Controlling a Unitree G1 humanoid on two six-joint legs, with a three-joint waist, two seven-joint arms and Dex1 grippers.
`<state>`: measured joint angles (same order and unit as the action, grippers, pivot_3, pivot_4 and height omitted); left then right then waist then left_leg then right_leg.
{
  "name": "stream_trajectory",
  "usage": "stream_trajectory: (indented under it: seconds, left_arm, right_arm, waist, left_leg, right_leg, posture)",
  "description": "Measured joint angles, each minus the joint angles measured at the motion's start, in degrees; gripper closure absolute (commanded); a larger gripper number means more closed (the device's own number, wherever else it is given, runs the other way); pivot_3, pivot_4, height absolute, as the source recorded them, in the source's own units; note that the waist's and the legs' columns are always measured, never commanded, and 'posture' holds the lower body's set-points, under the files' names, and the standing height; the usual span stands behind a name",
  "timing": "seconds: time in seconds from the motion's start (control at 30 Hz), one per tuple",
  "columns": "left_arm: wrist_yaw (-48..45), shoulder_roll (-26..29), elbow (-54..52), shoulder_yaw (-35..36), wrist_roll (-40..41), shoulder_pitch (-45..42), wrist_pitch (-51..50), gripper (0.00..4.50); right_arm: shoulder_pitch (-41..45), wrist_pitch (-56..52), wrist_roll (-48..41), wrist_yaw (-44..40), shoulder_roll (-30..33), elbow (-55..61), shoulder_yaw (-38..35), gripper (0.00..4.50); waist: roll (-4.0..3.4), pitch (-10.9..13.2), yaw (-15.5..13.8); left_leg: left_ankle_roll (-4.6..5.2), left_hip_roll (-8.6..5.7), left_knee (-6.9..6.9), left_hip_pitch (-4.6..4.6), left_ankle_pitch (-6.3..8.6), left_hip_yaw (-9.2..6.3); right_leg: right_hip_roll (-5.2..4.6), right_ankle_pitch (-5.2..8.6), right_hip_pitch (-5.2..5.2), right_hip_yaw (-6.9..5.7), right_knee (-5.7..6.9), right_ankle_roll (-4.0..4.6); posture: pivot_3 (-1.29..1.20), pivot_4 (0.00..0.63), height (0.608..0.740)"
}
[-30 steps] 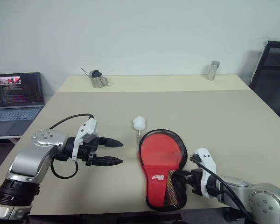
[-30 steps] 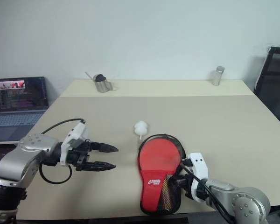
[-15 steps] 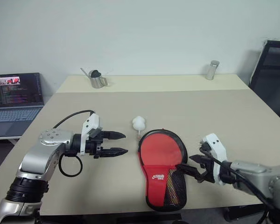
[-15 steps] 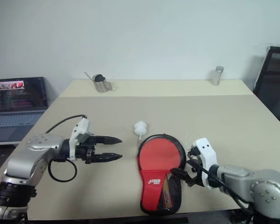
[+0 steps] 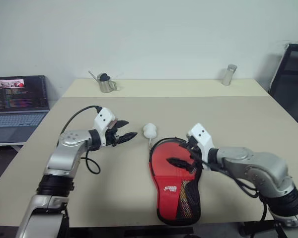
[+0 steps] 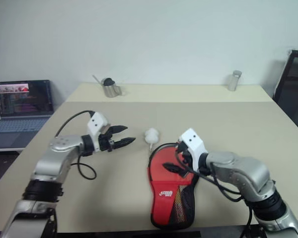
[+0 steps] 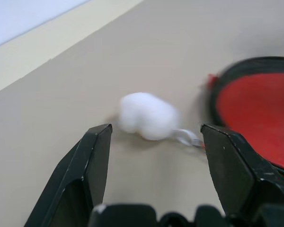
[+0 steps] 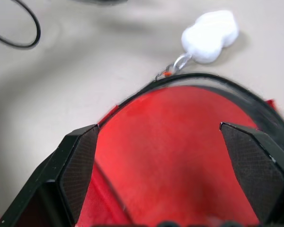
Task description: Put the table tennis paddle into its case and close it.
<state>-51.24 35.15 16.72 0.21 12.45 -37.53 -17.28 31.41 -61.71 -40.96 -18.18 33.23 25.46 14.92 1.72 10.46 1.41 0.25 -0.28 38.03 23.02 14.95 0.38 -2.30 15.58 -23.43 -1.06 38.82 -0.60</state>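
Left eye view: the case (image 5: 177, 186) lies on the bench (image 5: 248, 124), its round end under the wide, empty right pincer (image 5: 181, 157). The red inside looks like the paddle; zip unclosed. The left pincer (image 5: 127, 136), spread and empty, faces the zip's white pompom (image 5: 149, 130).

Bare tabletop (image 5: 223, 116) lying open far and right, white pom-pom (image 5: 149, 130) sitting between left tool (image 5: 127, 136) and case (image 5: 175, 173), right tool (image 5: 181, 155) hovering over case
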Motion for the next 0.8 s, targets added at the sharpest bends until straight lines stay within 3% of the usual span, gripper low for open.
stream_trajectory:
  seconds: [0.13, 0.5, 0.8]
  left_arm:
    - [3.2, -3.9, 8.6, 0.0, -1.1, -4.6, -1.8, 0.04]
    - [3.4, -13.4, 36.2, -3.3, -5.6, -21.8, 1.5, 0.04]
    - [4.4, -16.8, 53.6, -4.3, -11.2, -28.4, 5.6, 0.04]
  right_arm:
    - [-2.0, 2.7, 4.3, -1.7, -1.7, -1.2, 2.1, 0.00]
    - [-3.0, 4.4, 11.4, -3.2, -6.4, -1.6, 3.9, 0.00]
    - [-3.8, 4.5, 14.0, -3.1, -8.9, -1.6, 3.9, 0.00]
  waist:
    - [0.01, 0.0, -0.1]
    - [0.03, 0.0, 0.0]
    - [0.04, 0.0, 0.1]
  left_leg:
    - [0.00, -0.01, 0.04, -0.01, 0.00, -0.03]
    - [-0.01, -0.05, 0.06, -0.01, -0.01, -0.03]
    - [-0.01, -0.06, 0.05, -0.01, -0.01, -0.03]
  right_leg:
    - [0.00, 0.00, 0.00, -0.03, 0.05, 0.00]
    - [0.01, 0.00, 0.00, -0.06, 0.07, 0.00]
    - [0.02, 0.00, -0.02, -0.07, 0.09, 0.00]
  posture:
    - [0.00, 0.150, 0.740]
    - [0.00, 0.150, 0.740]
    - [0.00, 0.150, 0.740]
